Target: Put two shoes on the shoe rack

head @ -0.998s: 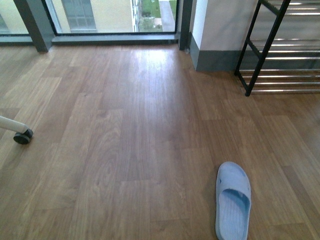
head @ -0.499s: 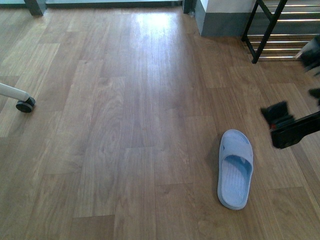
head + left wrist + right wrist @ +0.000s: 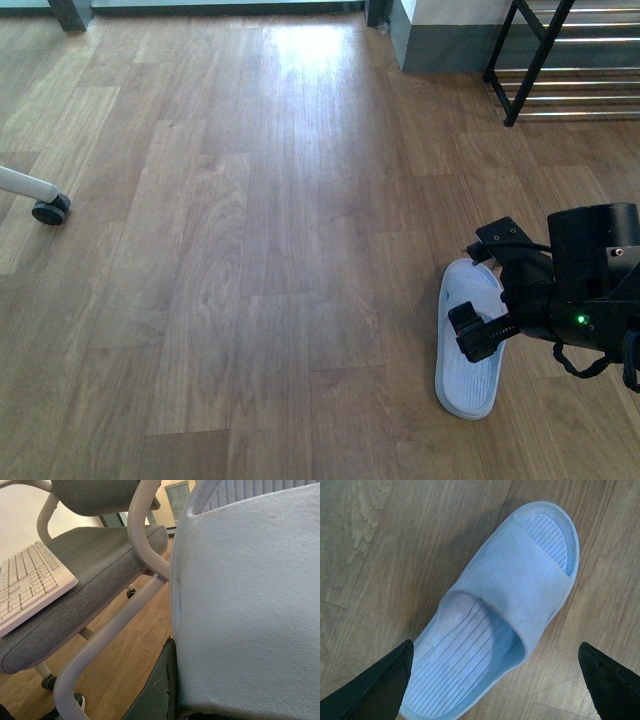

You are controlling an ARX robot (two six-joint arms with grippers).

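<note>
The shoes here are light blue slippers, not sneakers. One slipper (image 3: 468, 385) lies on the wooden floor at the lower right of the front view, toe pointing away. My right gripper (image 3: 483, 287) hangs open just above it. In the right wrist view that slipper (image 3: 505, 605) lies between the spread black fingertips (image 3: 390, 680), nearer one of them, and neither touches it. My left gripper (image 3: 220, 711) is shut on the other slipper (image 3: 250, 590), which fills its view; one dark finger (image 3: 159, 690) presses its edge. The black shoe rack (image 3: 560, 60) stands at the far right.
A white leg with a black caster (image 3: 48, 210) sits on the floor at the left. A grey wall base (image 3: 440, 45) meets the rack. In the left wrist view, a grey chair seat (image 3: 85, 575) with white tube arms holds a white keyboard (image 3: 25, 585).
The front view has tipped down towards the floor. My right arm has come in from the right and now hangs over the slipper, which has not moved on the floor.
</note>
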